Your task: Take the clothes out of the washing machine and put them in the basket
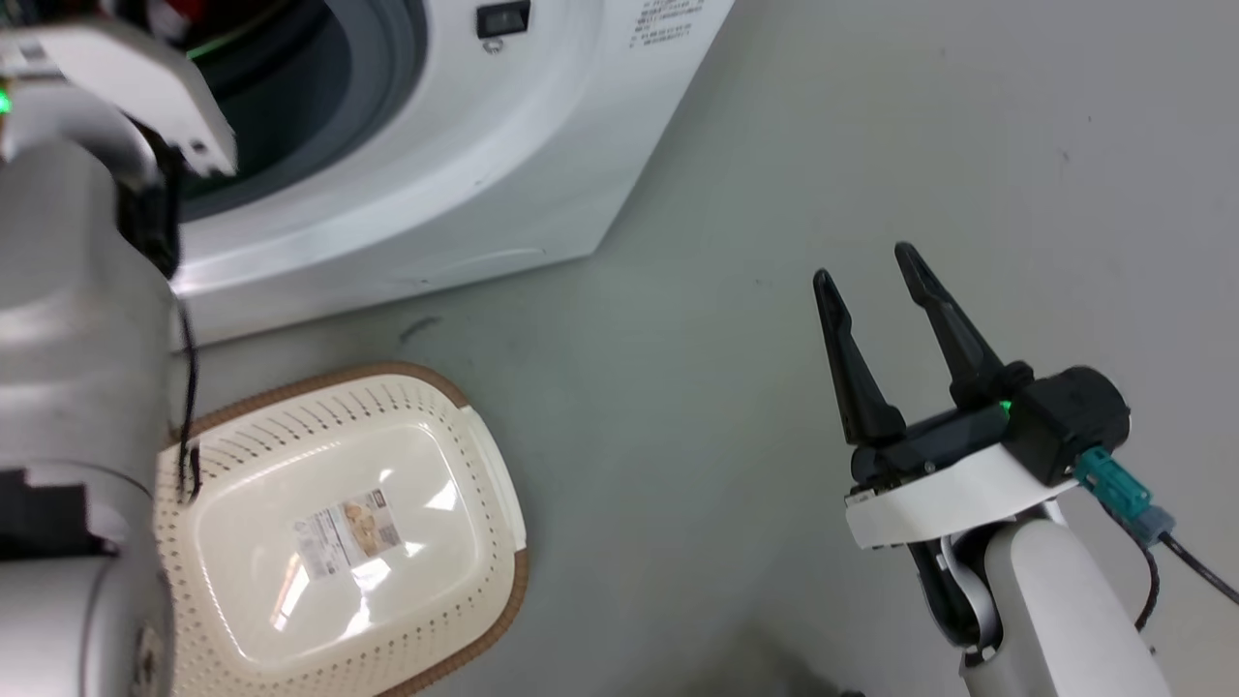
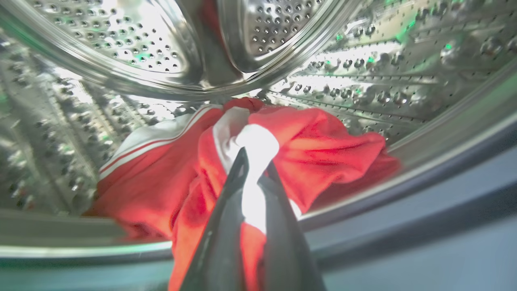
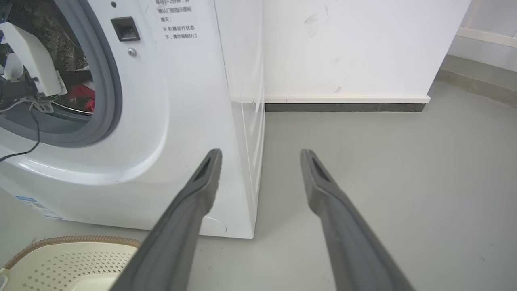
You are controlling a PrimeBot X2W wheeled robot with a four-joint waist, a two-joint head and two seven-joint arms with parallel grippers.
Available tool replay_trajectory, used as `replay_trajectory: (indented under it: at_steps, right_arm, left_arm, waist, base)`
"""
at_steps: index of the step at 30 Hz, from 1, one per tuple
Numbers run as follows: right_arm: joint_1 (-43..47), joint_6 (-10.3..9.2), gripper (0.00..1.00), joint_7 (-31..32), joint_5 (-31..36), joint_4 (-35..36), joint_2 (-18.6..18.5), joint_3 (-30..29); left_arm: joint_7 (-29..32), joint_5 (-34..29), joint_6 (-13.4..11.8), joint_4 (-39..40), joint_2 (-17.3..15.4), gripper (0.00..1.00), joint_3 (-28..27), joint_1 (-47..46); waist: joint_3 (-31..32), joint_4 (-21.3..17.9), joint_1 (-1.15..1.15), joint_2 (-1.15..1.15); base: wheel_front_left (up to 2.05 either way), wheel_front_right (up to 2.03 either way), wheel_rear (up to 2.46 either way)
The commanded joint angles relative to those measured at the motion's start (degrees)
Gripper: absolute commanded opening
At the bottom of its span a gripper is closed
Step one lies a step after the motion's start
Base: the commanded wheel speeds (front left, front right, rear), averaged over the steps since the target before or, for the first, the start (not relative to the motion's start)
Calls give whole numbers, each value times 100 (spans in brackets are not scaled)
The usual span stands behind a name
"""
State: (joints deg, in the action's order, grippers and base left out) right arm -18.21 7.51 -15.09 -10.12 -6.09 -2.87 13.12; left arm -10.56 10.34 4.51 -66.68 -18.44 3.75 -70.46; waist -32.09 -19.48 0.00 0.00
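Deep inside washing machine (image 2: 121, 40) — left gripper (image 2: 255, 159) tight on clothes (image 2: 323, 141)

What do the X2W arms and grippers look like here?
Right gripper: two long black tapered fingers, black body, green light, white wrist collar, pale forearm; teal connector with black cable. Left arm: pale grey forearm, white wrist cover, thin black cable.

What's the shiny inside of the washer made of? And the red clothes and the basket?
The drum looks like polished steel: mirror-bright, punched with small holes. The clothes seem soft, thin fabric, since they fold and bunch. The basket looks like glossy cream plastic, given its glare; its brown rim looks woven.
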Motion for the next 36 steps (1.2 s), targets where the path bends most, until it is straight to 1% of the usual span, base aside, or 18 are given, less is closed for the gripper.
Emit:
replay_trajectory:
  at_steps: [1, 3, 6, 15, 24, 29, 34, 36]
  right_arm:
    - [106, -4, 100, -11, 54, -47, 0, -28]
    - [174, -4, 100, -11, 103, -96, -1, -63]
    - [302, -4, 100, -11, 188, -173, -1, -103]
    - [627, -4, 100, -11, 407, -357, -2, -252]
    - [984, -4, 100, -11, 497, -475, -2, -379]
    - [1188, -4, 100, 4, 530, -490, -1, -431]
    - [1357, -4, 100, 68, 551, -398, -1, -458]
    - [1428, -4, 100, 102, 560, -363, -2, -461]
  left_arm:
    - [-191, 74, -10, -10, 71, 0, -36, 196]
    - [-378, 78, -18, 49, 142, 0, -29, 429]
    - [-464, 175, -39, 334, 255, 0, -129, 799]
    - [-470, 129, -74, 2292, 630, 0, -524, 2334]
    - [-464, -77, 2, 4011, 1099, 0, -812, 3734]
    - [-465, -175, 26, 4920, 1310, 0, -818, 4521]
    - [-465, -175, 31, 5683, 1438, 0, -663, 5403]
    - [-465, -119, -76, 5961, 1471, 0, -611, 5789]
  waist:
    - [303, 138, 0, 0]
    - [490, 220, 0, 0]
    - [760, 347, 0, 0]
    - [1509, 698, 0, 0]
    - [2199, 946, 0, 0]
    - [2544, 1054, 0, 0]
    - [2748, 1150, 0, 0]
    - [2795, 1187, 0, 0]
  base:
    - [0, 0, 0]
    - [0, 0, 0]
    - [0, 0, 0]
    - [0, 0, 0]
    - [0, 0, 0]
    - [0, 0, 0]
    - [0, 0, 0]
    - [0, 0, 0]
